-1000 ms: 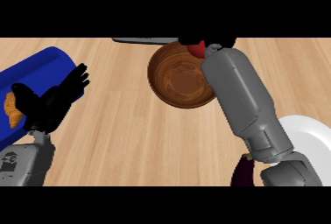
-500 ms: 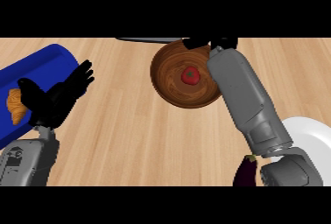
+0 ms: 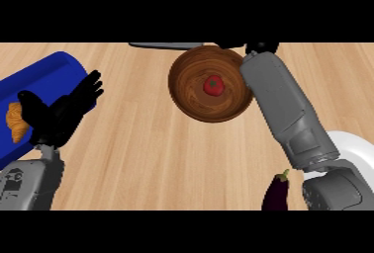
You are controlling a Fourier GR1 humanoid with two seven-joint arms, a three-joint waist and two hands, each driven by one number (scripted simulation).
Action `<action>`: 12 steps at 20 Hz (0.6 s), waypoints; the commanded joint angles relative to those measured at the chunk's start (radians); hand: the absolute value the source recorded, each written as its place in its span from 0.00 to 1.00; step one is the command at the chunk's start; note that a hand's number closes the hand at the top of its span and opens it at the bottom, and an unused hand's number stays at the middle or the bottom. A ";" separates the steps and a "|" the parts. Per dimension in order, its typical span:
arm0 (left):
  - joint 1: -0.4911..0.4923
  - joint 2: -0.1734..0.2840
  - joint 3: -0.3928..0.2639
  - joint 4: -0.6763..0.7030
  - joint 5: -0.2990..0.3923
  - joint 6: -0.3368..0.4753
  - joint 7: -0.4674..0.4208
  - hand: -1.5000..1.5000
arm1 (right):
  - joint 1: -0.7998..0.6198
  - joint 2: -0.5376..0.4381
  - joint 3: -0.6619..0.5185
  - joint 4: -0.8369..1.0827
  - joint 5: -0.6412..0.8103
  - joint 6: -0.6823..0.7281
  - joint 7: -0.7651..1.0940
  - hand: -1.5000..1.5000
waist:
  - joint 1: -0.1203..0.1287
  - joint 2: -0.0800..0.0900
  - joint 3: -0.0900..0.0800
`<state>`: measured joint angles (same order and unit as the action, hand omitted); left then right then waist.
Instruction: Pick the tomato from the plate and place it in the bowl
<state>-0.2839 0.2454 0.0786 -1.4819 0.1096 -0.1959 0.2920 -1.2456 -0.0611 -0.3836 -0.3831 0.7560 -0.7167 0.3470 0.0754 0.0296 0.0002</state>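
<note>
Tomato (image 3: 213, 85) sits inside the brown wooden bowl (image 3: 191, 101), near its middle, no hand touching it. Right forearm (image 3: 281, 106) runs up along the bowl's right side; right hand (image 3: 260, 47) is mostly cut off at the top edge, fingers can't be told. White plate (image 3: 357, 148) at right edge, partly behind that arm. Left hand (image 3: 62, 112) at left, fingers spread, holding nothing, over a blue tray (image 3: 36, 81) with a croissant (image 3: 18, 122). Eggplant (image 3: 276, 191) at bottom.
</note>
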 commanded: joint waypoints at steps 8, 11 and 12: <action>0.071 0.015 0.049 -0.041 0.006 0.027 0.041 0.50 | 0.137 -0.027 0.079 -0.206 0.020 -0.010 -0.002 0.00 | -0.102 -0.046 0.000; 0.117 0.019 0.057 -0.073 0.023 0.010 0.030 0.50 | 0.202 0.008 0.142 -0.355 0.013 0.088 -0.032 0.00 | -0.114 -0.054 0.000; 0.125 0.008 0.052 -0.056 -0.004 0.035 0.021 0.50 | 0.243 0.011 0.163 -0.399 0.007 0.125 -0.065 0.00 | -0.122 -0.055 0.000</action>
<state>-0.1932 0.2629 0.1297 -1.5157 0.1198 -0.1848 0.3026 -1.0933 -0.0748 -0.2808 -0.6281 0.7742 -0.6788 0.3251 -0.0230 -0.0152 -0.0001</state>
